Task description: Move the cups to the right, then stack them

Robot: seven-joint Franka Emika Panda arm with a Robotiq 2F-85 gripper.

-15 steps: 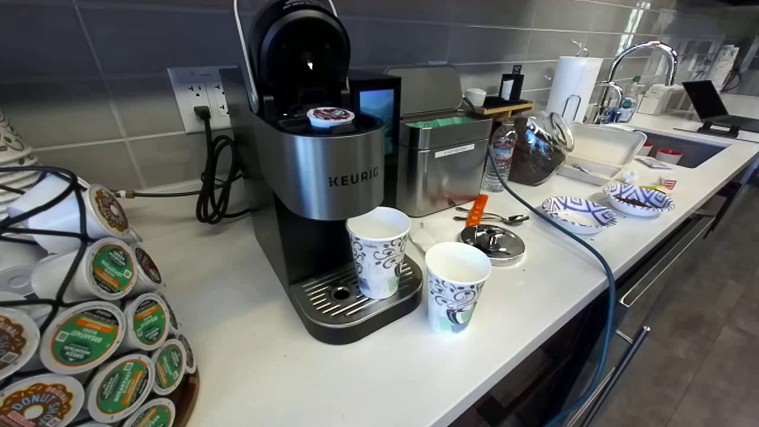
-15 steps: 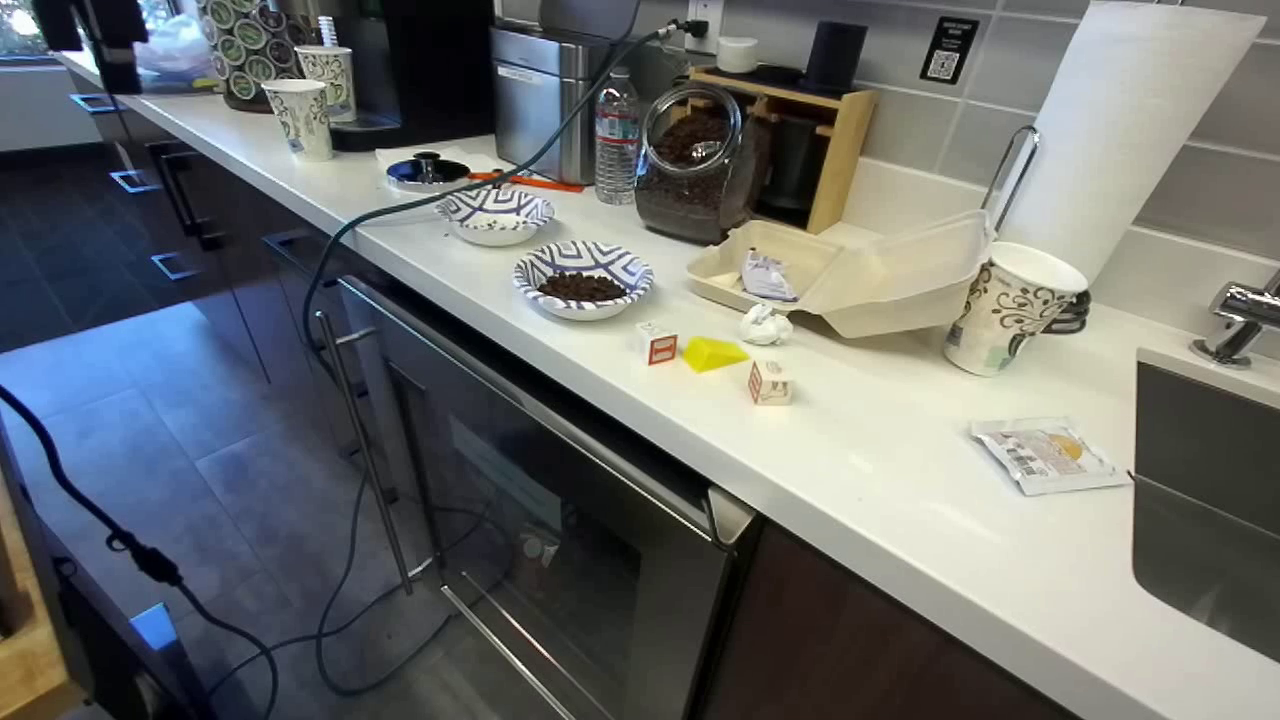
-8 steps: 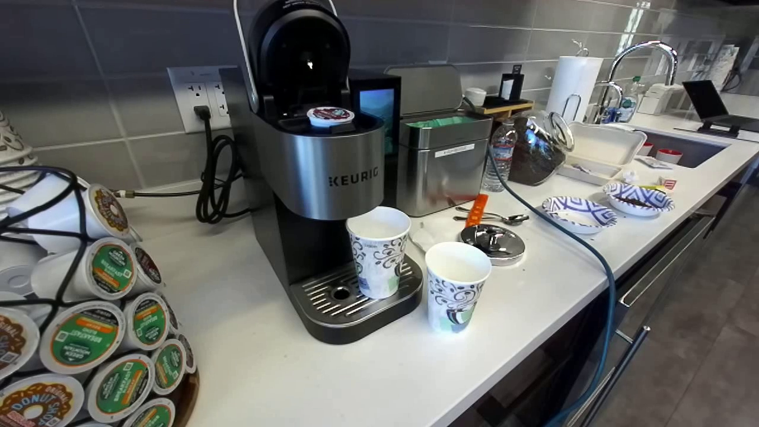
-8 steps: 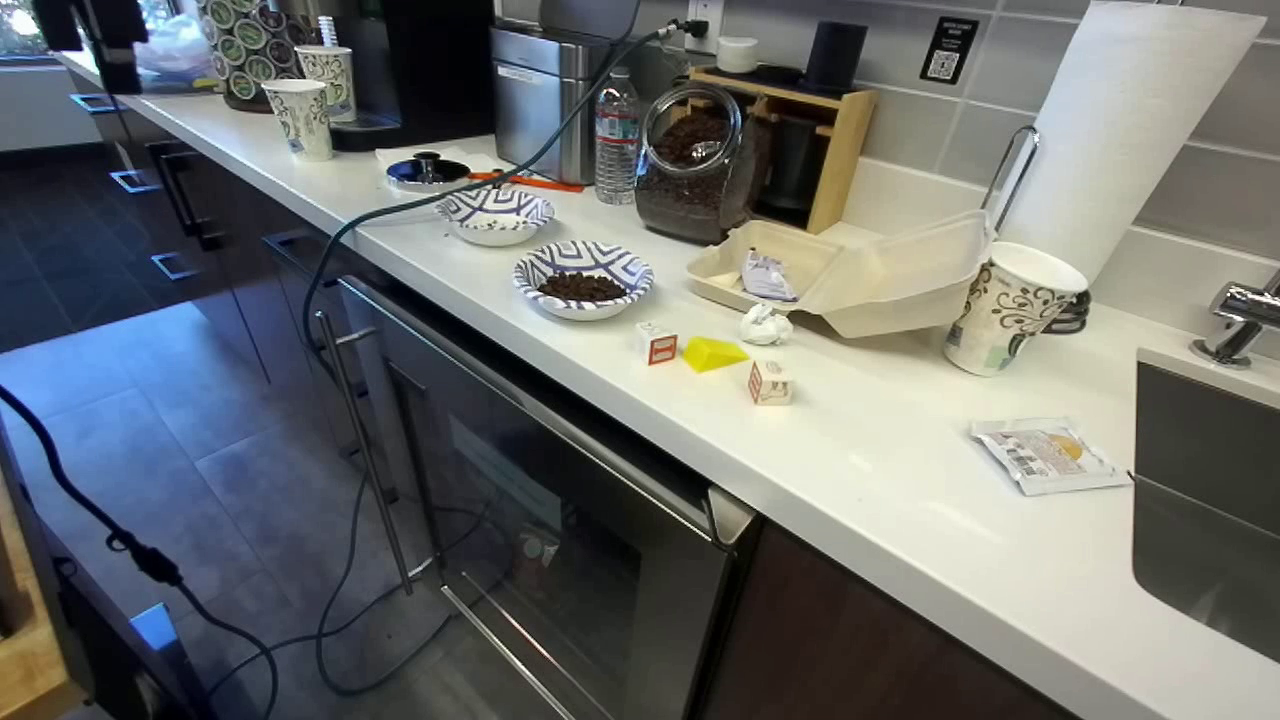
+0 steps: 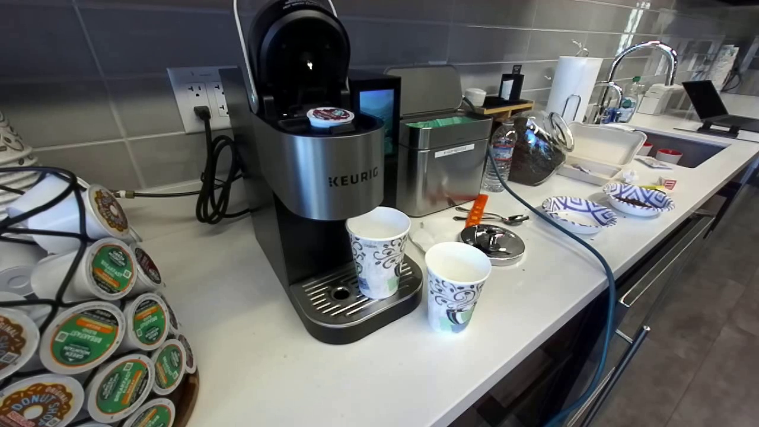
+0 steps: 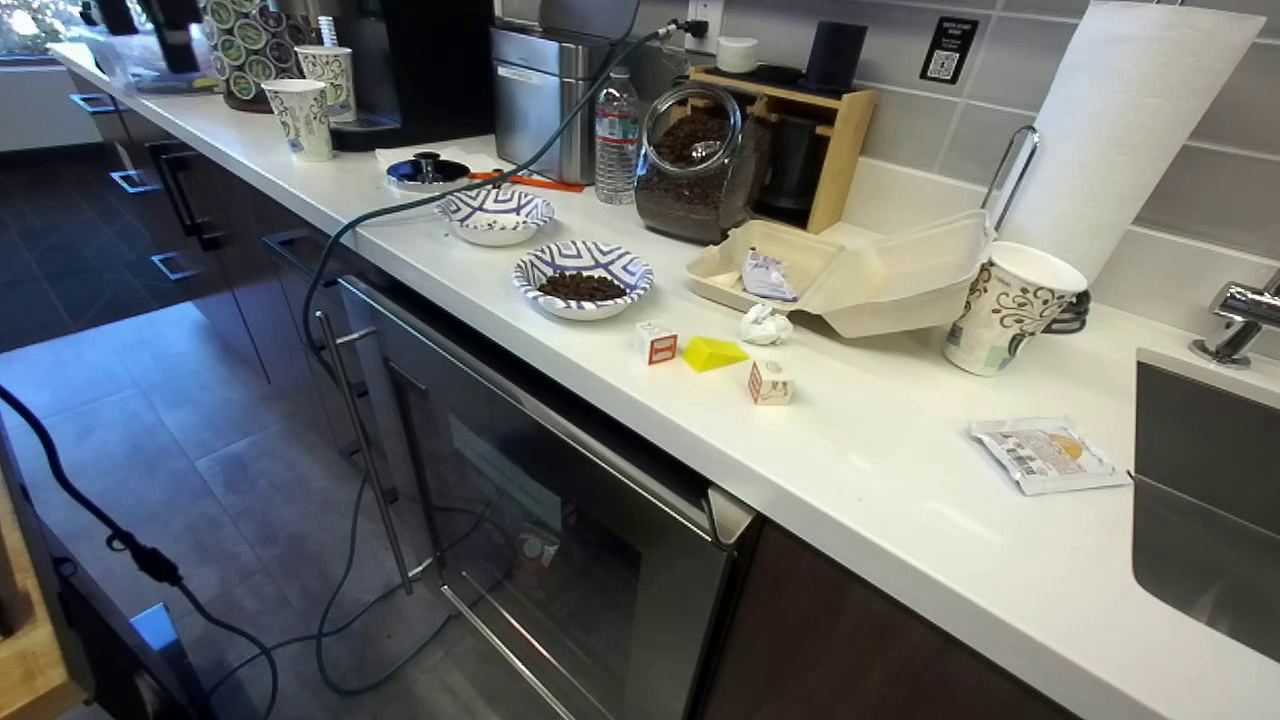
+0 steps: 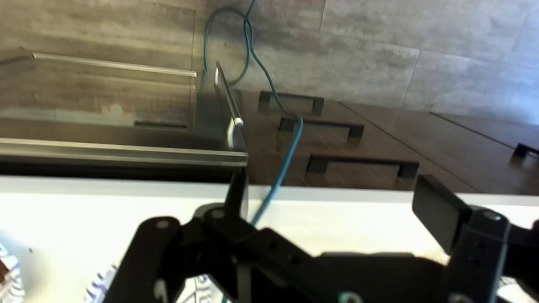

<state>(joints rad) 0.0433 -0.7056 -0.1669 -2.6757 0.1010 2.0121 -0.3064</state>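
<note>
Jaws nearer the cups [image 6: 300, 122], parted

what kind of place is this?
A kitchen, possibly an office break room, though home can't be ruled out. Giveaways: the Keurig coffee machine, the built-in sink and the paper towel roll.

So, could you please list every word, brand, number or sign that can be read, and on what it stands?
"KEURIG": front of the coffee machine.
"BREAKFAST BLEND": green-lidded pods.
"DONUT SHOP": lower-left pods.
QR code, no readable words: wall sign.
Too small or blurred: labels on the metal box, water bottle and packets; markings on the blocks; the red-lidded pod on the machine; finer pod print.
</note>
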